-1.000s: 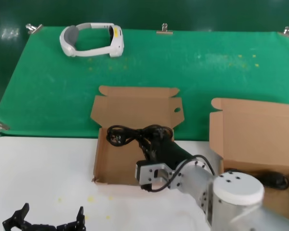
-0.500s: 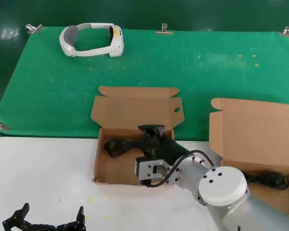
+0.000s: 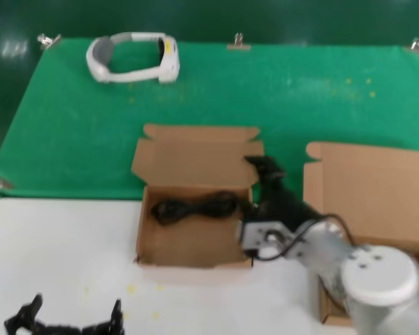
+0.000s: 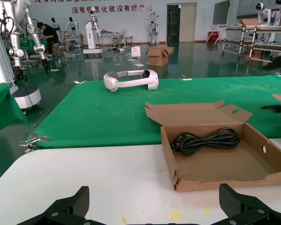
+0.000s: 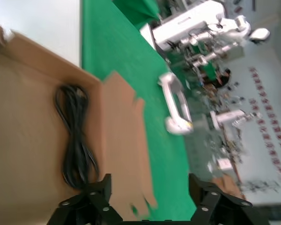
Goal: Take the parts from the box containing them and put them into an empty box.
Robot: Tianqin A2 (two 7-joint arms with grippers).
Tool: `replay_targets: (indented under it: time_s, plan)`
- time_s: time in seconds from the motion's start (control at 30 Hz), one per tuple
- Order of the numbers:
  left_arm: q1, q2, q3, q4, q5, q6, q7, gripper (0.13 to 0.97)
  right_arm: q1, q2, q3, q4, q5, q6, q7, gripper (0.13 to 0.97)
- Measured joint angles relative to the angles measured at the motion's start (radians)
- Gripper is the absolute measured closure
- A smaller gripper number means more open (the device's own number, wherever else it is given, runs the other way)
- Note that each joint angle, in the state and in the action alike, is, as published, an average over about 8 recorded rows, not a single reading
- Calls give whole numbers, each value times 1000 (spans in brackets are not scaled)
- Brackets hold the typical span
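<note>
One black power cable (image 3: 195,206) lies coiled across the back of the box with the round-holed lid (image 3: 195,159), in the middle of the head view. My right gripper (image 3: 264,167) hangs open and empty over that box's right rear corner, clear of the cable. In the right wrist view the cable (image 5: 75,136) lies on the box floor (image 5: 23,117), off to one side of the open right gripper (image 5: 150,197). The plain-lidded box (image 3: 370,195) stands at the right; my right arm hides its inside. My left gripper (image 3: 73,321) waits open at the near left.
A white headset (image 3: 133,59) lies on the green cloth (image 3: 300,98) at the back left. The boxes straddle the line where the cloth meets the white table (image 3: 56,244). The left wrist view shows the holed box (image 4: 225,180), its cable (image 4: 206,139) and the left gripper (image 4: 154,211).
My right gripper let go of the cable inside the holed-lid box, opened, and drew back up and to the right. The cable now lies loose in that box.
</note>
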Motion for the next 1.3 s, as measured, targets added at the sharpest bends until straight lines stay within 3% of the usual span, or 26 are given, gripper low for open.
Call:
replay_targets:
  time_s: [0.23,0.43,0.63,0.93,1.3]
  plan:
    - [0,0,0,0,0,0,0,132,-46,219,-15,290,273,144,-192,478]
    - [0,0,0,0,0,0,0,132,-87,336,-9,439,366,229,-241,362]
    - [0,0,0,0,0,0,0,132,-100,358,-2,468,375,245,-238,245]
    - [0,0,0,0,0,0,0,132,-165,343,72,492,321,218,-153,154]
    - [0,0,0,0,0,0,0,132,-302,308,232,542,203,160,31,132]
